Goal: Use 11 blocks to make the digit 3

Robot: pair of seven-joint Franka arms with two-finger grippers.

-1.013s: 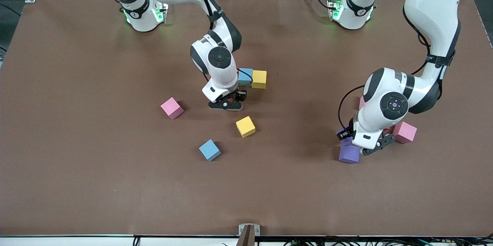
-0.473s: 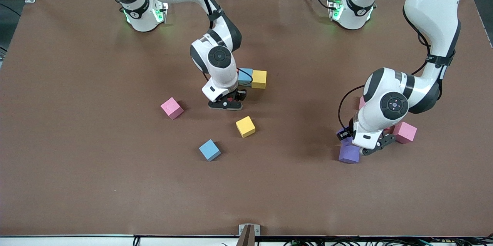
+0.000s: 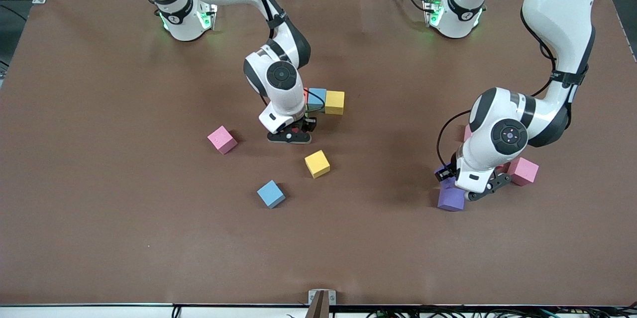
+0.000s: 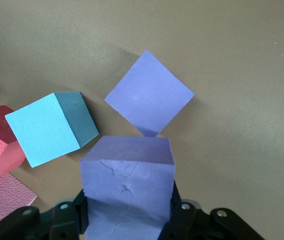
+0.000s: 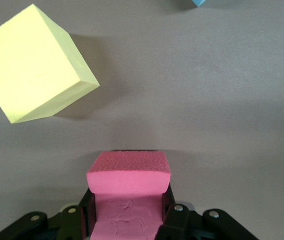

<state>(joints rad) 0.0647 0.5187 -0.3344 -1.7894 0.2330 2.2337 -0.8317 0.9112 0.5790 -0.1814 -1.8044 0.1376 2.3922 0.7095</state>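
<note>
From my right wrist camera I see the right gripper [image 5: 127, 212] clamped on a reddish-pink block [image 5: 128, 182], one finger pressed to each side, the block's top face toward the lens. It hangs over bare brown table [image 5: 221, 110]. A yellow block [image 5: 34, 62] sits tilted on the table, well apart. A blue block's corner [image 5: 197, 2] peeks in at the frame's edge.
</note>
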